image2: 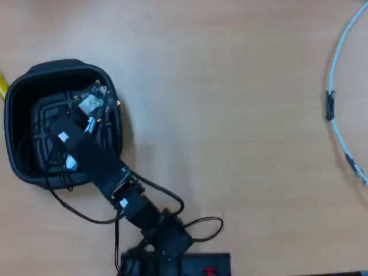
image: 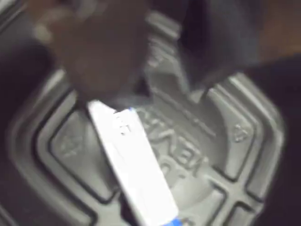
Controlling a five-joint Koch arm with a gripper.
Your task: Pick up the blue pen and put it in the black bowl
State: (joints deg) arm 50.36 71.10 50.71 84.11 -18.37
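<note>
The gripper (image: pixel 110 92) hung low inside the black bowl (image2: pixel 17 100), evidently to deliver the blue pen (image: pixel 134 165), which slanted over the bowl's ridged floor, the jaws apart and not clamping its upper end.

Stretched from its base at the bottom edge of the overhead view up and to the left, the arm (image2: pixel 109 172), black links in a line, wires looping off both sides. Wrist bent down at the far end, gripper (image2: pixel 86 112) low and pointing away from the base. In the wrist view, blurred: gripper (image: pixel 117 94) entering from the top, dark jaws apart, the upper end of the blue pen (image: pixel 134 165) by the left one.
</note>
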